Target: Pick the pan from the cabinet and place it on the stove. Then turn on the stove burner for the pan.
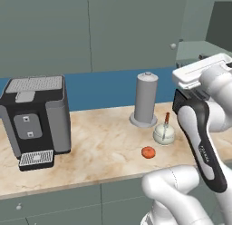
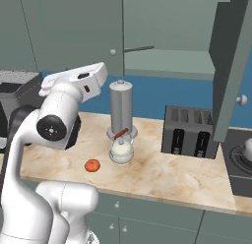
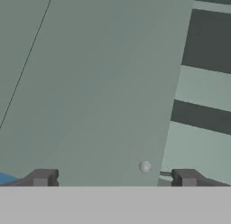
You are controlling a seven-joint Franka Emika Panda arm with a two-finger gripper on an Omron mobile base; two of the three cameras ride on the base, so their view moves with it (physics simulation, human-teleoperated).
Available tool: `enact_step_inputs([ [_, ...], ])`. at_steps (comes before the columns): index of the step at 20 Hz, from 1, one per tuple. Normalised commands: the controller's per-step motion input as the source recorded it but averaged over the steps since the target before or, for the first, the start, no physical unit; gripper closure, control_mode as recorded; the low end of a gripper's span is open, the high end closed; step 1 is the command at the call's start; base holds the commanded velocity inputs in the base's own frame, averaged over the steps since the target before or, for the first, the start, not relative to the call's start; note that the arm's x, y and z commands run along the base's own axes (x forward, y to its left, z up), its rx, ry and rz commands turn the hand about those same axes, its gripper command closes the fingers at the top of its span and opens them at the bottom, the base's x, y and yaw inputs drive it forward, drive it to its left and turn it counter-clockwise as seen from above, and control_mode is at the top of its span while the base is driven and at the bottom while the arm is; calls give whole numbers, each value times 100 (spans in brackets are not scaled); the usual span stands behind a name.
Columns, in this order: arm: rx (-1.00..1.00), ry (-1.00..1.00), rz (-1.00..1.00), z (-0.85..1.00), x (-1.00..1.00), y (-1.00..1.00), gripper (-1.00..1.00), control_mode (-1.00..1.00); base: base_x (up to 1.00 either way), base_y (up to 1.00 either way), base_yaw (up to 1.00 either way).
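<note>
The cabinet (image 2: pixel 74 31) is grey-green with flat doors and one small round knob (image 3: pixel 145 166) on the shut door; its right door (image 2: pixel 231 66) stands open. On the lower shelf (image 2: pixel 170 61) a thin dark handle (image 2: pixel 139 49) shows, the pan itself hidden. The claw (image 3: pixel 113 178) stands wide open before the shut door, holding nothing. On the worktop (image 2: pixel 162 169): one coffee machine (image 1: pixel 36 119), one grey canister (image 1: pixel 146 99), one small pot (image 1: pixel 163 133), one orange fruit (image 1: pixel 148 152), one toaster (image 2: pixel 191 132). The stove (image 2: pixel 238 162) lies at the right edge.
</note>
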Motion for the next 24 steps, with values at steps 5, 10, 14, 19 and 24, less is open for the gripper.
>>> enact_step_inputs([
  [5, 3, -7, -5, 24, 8, 3, -100, -100, 0, 0, 0],
  [10, 1, 0, -8, 8, 13, -5, -100, -100, 0, 0, 0],
  [14, 5, 0, -1, 0, 17, -24, -100, -100, 0, 0, 0],
  [19, 8, 0, 0, 0, 21, -29, -100, -100, 0, 0, 0],
  [24, 8, 0, 0, -3, 28, -9, -100, -100, 0, 0, 0],
])
